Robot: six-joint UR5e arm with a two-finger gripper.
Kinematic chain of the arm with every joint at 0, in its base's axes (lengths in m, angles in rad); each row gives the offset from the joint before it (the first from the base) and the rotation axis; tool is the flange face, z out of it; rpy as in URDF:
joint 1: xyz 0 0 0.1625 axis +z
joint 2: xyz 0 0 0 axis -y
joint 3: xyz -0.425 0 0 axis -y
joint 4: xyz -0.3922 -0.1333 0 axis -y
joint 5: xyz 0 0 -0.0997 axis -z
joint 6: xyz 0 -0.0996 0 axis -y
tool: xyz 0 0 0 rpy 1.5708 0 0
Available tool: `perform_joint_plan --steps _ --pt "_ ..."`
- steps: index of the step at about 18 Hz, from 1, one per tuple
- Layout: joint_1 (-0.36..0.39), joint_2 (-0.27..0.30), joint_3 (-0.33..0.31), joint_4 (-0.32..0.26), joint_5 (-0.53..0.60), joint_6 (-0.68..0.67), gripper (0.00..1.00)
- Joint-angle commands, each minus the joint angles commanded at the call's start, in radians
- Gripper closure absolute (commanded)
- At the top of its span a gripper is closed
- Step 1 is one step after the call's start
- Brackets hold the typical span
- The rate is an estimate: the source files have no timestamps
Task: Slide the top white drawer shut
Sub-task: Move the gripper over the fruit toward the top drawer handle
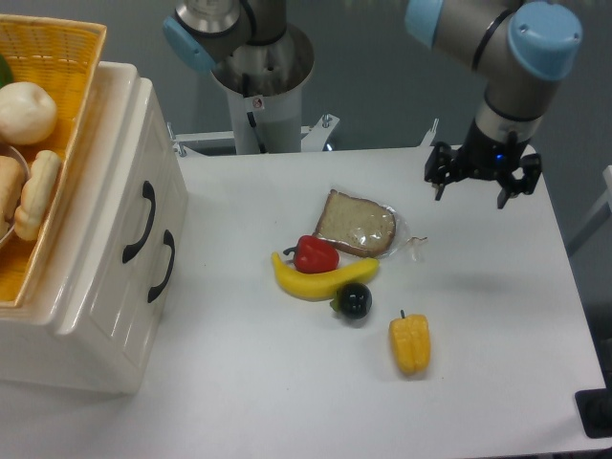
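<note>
At the left edge of the table (pixel 287 402) stands a cream-white cabinet (pixel 86 354) with two drawer fronts, each carrying one curved black handle. The top white drawer (pixel 120 182) is the upper of the two; its handle (pixel 141 223) sits above and left of the lower handle (pixel 163 265). Whether the drawer stands slightly out from the cabinet body cannot be told from this angle.

Gripper (pixel 470 189) hangs over the far right part of the table, well apart from the drawer, with the whole spread of food between them. Its two black fingers point down, set wide apart, nothing between them.

Count on the tabletop: one slice of bread in clear wrap (pixel 356 224), one red pepper (pixel 316 254), one banana (pixel 320 280), one dark round fruit (pixel 354 300), one yellow pepper (pixel 410 344). Red pepper rests against the banana; dark fruit just beside the banana's right end; yellow pepper lies apart, nearer the camera.

On top of the cabinet sits one yellow wicker basket (pixel 67 67) holding pale bread rolls and a round pale item.

Surface is plain white, matte. Behind it, the arm's grey pedestal (pixel 263 86) and a grey-blue wall.
</note>
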Motion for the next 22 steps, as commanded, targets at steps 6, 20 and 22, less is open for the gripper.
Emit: perform_joint_plan --steps 6,20,22 --pt "-0.068 -0.015 0.015 0.003 -0.029 -0.061 0.00" --pt "-0.157 -0.014 0.018 0.003 0.041 -0.095 0.00" --pt "-0.158 -0.012 0.020 0.003 0.040 -0.101 0.00"
